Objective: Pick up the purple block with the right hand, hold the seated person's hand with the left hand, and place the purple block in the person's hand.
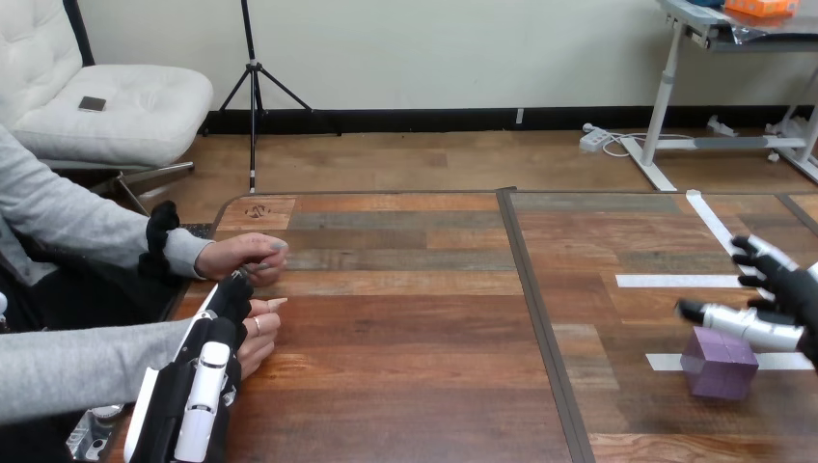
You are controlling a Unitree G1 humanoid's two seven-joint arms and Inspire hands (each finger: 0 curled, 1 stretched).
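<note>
Our right hand (pixel 793 294), spread wide and empty, hangs just above the purple block (pixel 719 365) on the table (pixel 405 347), where an off-centre close could nudge it away; our left hand (pixel 207 362) lies straight-fingered against the person's nearer hand (pixel 259 336).

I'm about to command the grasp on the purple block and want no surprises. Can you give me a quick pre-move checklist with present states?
1. Purple block resting on the table, nothing on top: ok.
2. Right robot hand open, just above and behind the block: ok.
3. Right fingers touching the block: cannot tell.
4. Block gripped: not ok, nothing is curled round it yet.
5. Left robot hand holding the person's nearer hand: not ok, fingers straight, lying alongside it.
6. Person's palm turned up to receive: not ok.
</note>
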